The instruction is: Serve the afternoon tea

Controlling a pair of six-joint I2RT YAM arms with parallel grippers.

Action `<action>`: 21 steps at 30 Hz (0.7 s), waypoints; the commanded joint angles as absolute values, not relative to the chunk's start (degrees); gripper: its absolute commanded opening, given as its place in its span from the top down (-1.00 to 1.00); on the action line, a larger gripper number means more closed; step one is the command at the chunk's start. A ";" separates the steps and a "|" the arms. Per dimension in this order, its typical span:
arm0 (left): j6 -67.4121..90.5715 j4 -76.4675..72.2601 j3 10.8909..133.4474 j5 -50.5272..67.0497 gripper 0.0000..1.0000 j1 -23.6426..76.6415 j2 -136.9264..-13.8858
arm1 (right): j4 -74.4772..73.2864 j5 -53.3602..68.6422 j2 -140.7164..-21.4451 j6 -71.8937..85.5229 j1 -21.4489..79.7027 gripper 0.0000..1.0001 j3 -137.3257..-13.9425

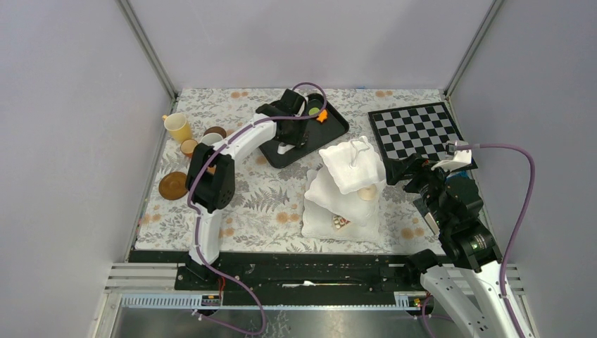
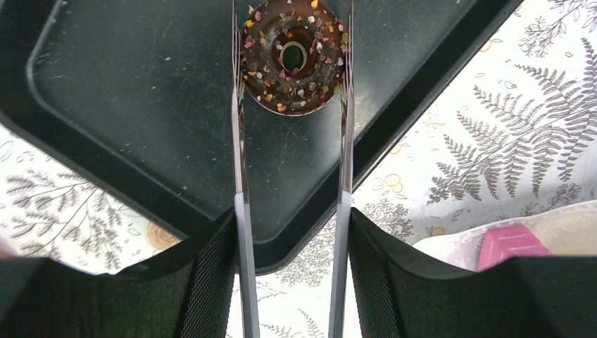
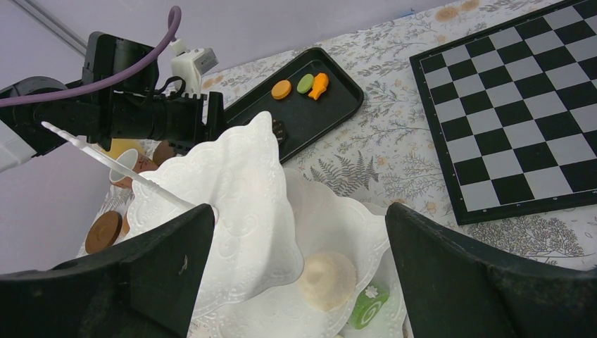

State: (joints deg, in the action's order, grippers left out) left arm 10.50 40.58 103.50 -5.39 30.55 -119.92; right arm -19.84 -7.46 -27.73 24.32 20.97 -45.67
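Tray (image 2: 141, 105): donut (image 2: 292, 56) between tongs (image 2: 240, 176) | left gripper (image 2: 292, 225) clasps tongs | right gripper (image 3: 299, 229) wide

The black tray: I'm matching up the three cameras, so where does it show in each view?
Top external: black tray at upper centre, left of the chessboard.
Left wrist: fills the upper left, under the silver tongs.
Right wrist: upper centre, behind the white stand.
Shared landmark: the fern-print tablecloth, in all three.
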 commanded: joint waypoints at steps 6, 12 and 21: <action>7.05 45.04 104.16 -13.02 0.03 29.89 -102.67 | -17.57 -7.62 -26.93 24.77 21.27 -0.97 -45.81; 4.02 51.46 94.69 -6.88 0.01 29.36 -85.01 | -16.36 -8.29 -25.60 24.77 21.27 -0.97 -45.43; 2.64 56.31 84.22 7.39 0.00 31.00 -66.56 | -13.31 -7.55 -26.55 24.30 21.27 -0.97 -44.30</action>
State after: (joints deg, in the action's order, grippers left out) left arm 4.27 54.63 87.96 -2.04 29.98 -68.75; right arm -17.89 -7.51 -26.04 24.47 20.97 -45.19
